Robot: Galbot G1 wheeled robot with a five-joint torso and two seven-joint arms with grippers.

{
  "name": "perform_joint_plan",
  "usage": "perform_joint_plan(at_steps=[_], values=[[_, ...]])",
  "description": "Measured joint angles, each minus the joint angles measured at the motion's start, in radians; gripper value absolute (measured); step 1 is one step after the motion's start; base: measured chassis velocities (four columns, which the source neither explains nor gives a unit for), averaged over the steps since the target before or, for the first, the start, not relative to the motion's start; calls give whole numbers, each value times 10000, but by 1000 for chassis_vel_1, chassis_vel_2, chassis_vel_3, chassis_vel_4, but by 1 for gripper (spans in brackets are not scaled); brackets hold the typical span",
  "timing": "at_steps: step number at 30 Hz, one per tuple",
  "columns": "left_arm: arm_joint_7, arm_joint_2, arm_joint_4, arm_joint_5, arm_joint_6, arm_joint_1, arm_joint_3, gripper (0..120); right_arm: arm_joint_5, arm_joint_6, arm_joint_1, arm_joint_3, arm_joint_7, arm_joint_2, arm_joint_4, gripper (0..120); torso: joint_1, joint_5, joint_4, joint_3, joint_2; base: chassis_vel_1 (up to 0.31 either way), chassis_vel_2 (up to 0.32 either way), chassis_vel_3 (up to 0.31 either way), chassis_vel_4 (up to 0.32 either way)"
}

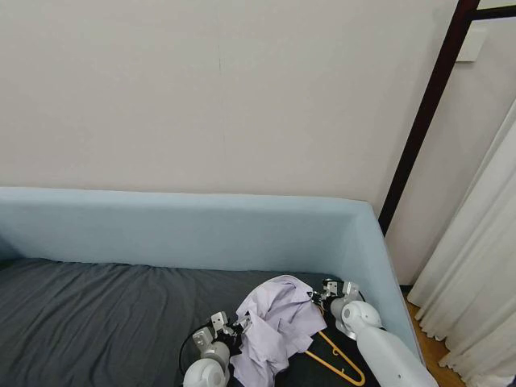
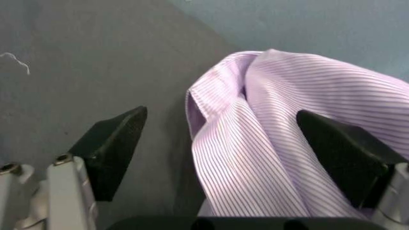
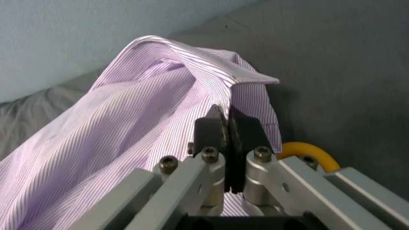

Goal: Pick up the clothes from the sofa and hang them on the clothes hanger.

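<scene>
Shirt: We found the lilac striped shirt (image 1: 274, 322) bunched in a raised heap on the sofa's dark seat (image 1: 97, 314), at its right end, close to the pale blue armrest (image 1: 379, 258).
Hanger: A yellow hanger (image 1: 339, 359) lay on the seat just beside the heap. Part of it was tucked under the cloth, and its bare end pointed out on the robot's right.
Right gripper: The right gripper (image 3: 225, 120) sat against the shirt just below the collar. Its fingers were pressed together, and we judged them to be clamped on an edge of the fabric there.
Left gripper: The left gripper (image 2: 223, 117) was at the other side of the heap. Its fingers were wide apart, with a fold of striped cloth lying between them and nothing gripped.
Step in hand: We judged this to be the pick-up. One side of the shirt was pinched and the other was lined up but not yet taken, and the garment rested on the seat.
Next move calls for: In our view, the left fingers needed to close on the fold between them, deep enough to catch more than a loose layer. Then both arms would have to rise evenly so the shirt cleared the seat.
Watch for: We thought the hanger might snag in the cloth and be dragged along.
</scene>
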Motion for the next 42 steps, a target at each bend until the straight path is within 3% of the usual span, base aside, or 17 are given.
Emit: perform_joint_plan(at_steps=[25, 34, 38, 42], values=[[1322, -685, 2167, 450, -190, -460, -126, 0, 183, 398, -176, -37, -254, -244, 196, 0, 0, 0, 0, 0, 0, 0, 0, 0, 0], [1281, -523, 1792, 576, -321, -414, -203, 0, 184, 544, -320, -134, -283, -420, 518, 0, 0, -1, 0, 0, 0, 0, 0, 0, 0], [1119, -343, 1374, 746, -475, -385, -356, 0, 309, 661, -655, -252, -226, -654, 1278, 0, 0, 0, 0, 0, 0, 0, 0, 0, 0], [697, 233, 52, 971, -502, -265, -758, 0, 511, 649, -1079, -534, 130, -1228, 3058, 0, 0, -3, -4, -1, 0, 0, 0, 0, 0]])
